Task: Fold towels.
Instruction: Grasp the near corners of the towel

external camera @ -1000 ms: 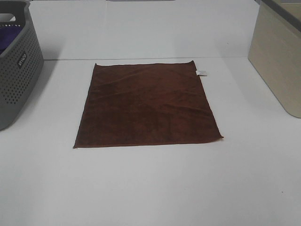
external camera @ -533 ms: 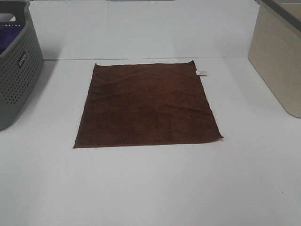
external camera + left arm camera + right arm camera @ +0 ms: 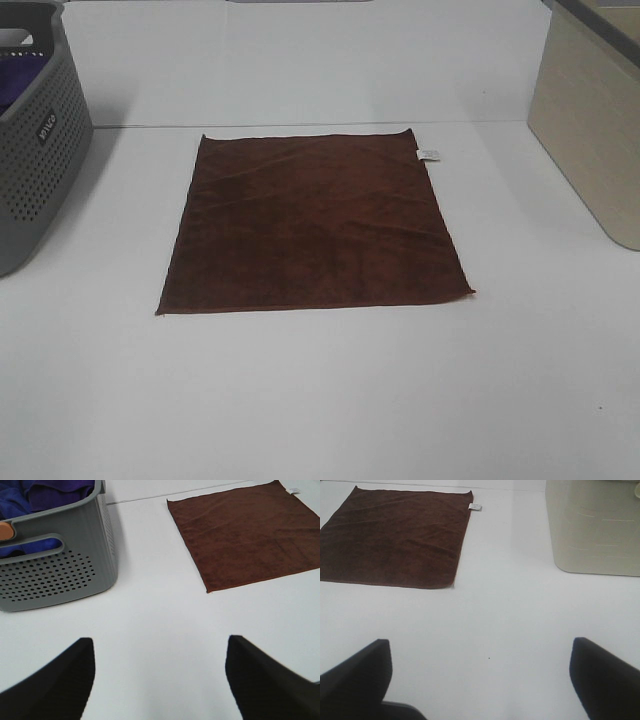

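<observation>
Towel (image 3: 312,222) lies flat, unfolded, mid-desk (image 3: 320,400) toward far edge; white tag (image 3: 428,154) at its far right corner. Left claw (image 3: 160,640) released, empty, apart from towel. Right claw (image 3: 480,641) likewise spread, empty. Grey basket (image 3: 40,150) with purple cloth (image 3: 15,80) at left edge; beige bin (image 3: 590,130) at right edge.

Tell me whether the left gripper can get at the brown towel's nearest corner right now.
Probably yes. The left gripper is open, and only bare table lies between it and the towel; the grey basket stands off to the side.
</observation>
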Controlling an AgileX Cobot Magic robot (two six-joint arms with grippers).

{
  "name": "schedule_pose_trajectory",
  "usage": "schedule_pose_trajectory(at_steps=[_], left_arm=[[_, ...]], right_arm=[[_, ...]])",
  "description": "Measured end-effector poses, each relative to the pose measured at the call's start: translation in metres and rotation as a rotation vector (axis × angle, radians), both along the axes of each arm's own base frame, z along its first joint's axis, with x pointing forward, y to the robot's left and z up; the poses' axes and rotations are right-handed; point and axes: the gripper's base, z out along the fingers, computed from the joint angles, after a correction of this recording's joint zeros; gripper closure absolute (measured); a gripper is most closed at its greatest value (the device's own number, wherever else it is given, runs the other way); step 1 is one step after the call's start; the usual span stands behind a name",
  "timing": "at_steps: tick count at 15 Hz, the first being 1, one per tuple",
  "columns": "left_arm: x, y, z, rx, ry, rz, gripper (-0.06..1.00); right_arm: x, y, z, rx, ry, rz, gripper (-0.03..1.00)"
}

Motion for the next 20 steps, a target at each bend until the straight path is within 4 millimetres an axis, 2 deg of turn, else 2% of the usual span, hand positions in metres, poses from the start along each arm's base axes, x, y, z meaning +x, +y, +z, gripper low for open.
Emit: schedule_pose_trajectory(at_steps=[20], left_arm=[[0.0001, 0.0008, 0.0000, 0.008, -0.001, 0.006, 0.26]], right_arm=[[0.0000, 0.0000, 0.0000, 0.000, 0.000, 0.000, 0.05]])
